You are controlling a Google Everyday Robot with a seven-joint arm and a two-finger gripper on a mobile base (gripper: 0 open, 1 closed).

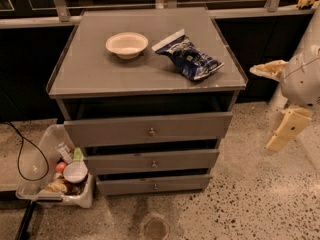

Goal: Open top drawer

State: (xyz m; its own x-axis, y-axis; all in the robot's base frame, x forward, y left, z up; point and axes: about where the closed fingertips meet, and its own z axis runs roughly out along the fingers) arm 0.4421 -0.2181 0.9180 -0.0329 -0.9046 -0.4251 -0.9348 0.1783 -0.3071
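Note:
The top drawer [115, 130] is the widest grey front of three on a grey cabinet, with a small round silver knob [152, 132] at its centre. A dark gap shows between it and the cabinet top. Two slimmer drawers sit below it, the middle drawer [120, 162] and the bottom drawer [125, 185]. My gripper [261, 108] hangs in the air to the right of the cabinet, higher than the top drawer and apart from it. Its cream fingers [286, 130] are spread open and hold nothing.
On the cabinet top [90, 74] stand a white bowl [126, 44] and a blue snack bag [190, 56]. A plastic bin [37, 176] of bottles and cups sits on the floor at the cabinet's left, with a black cable [21, 156] beside it. A pale railing runs behind.

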